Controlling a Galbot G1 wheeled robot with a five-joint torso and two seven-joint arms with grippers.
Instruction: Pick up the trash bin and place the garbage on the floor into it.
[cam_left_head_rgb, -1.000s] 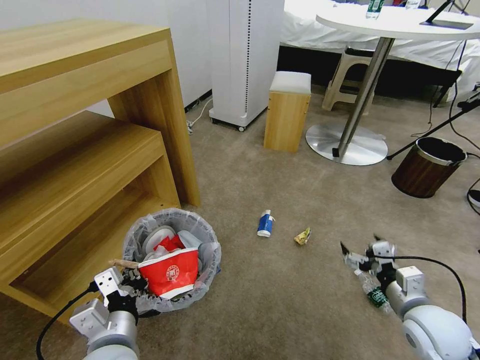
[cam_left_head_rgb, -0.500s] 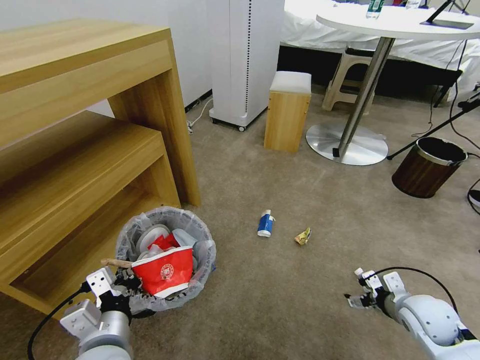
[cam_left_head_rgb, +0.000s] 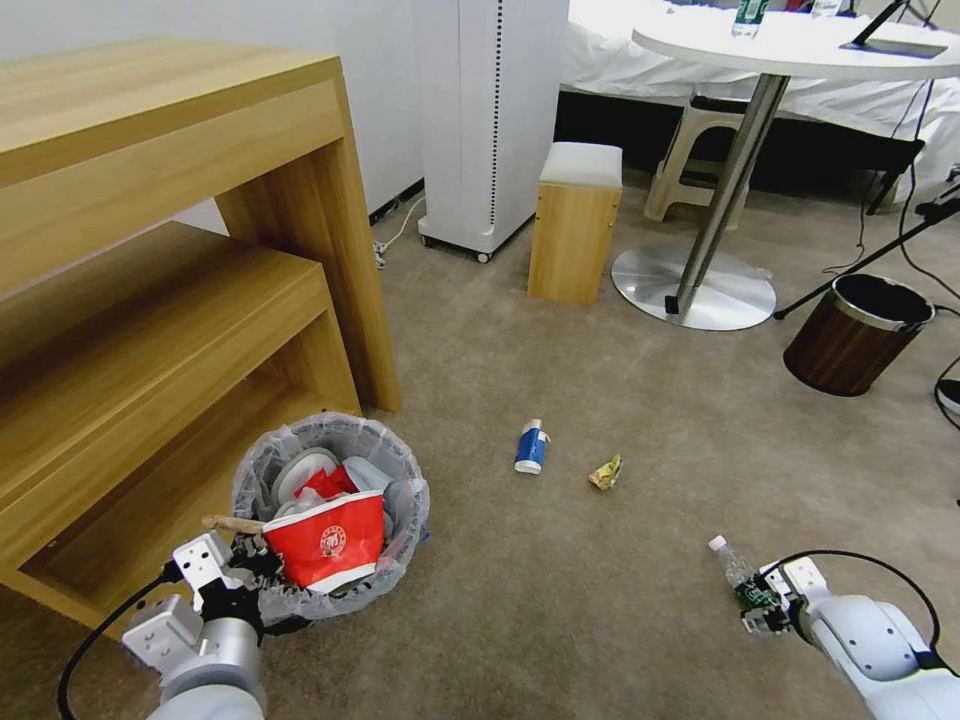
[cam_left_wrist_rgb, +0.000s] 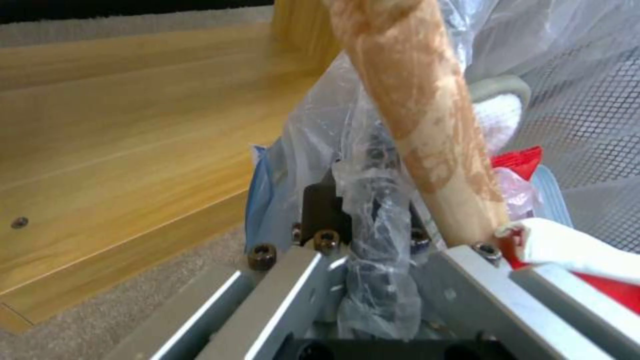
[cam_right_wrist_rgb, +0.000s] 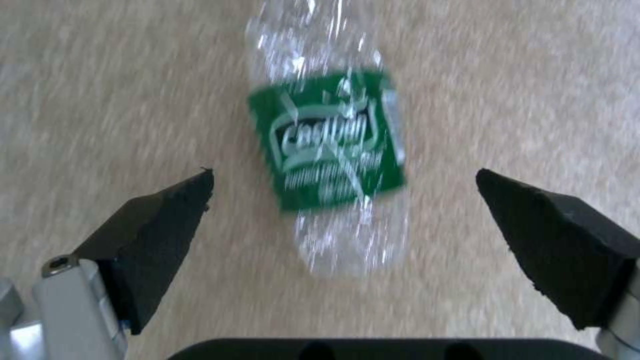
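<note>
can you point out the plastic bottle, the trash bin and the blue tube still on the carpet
plastic bottle (cam_right_wrist_rgb: 330, 165): right wrist view, on its green label.
trash bin (cam_left_head_rgb: 400, 455): head view, on the bagged far rim.
blue tube (cam_left_head_rgb: 530, 450): head view, on its blue body.

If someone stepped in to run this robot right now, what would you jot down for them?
Left hand: shut on the trash bin's bag-lined rim beside the wooden shelf unit.
Right hand: open, over the plastic bottle lying on the floor.
Done: red cup, wooden stick and other litter binned.
Left: the bottle, blue-and-white container, yellow wrapper.
</note>
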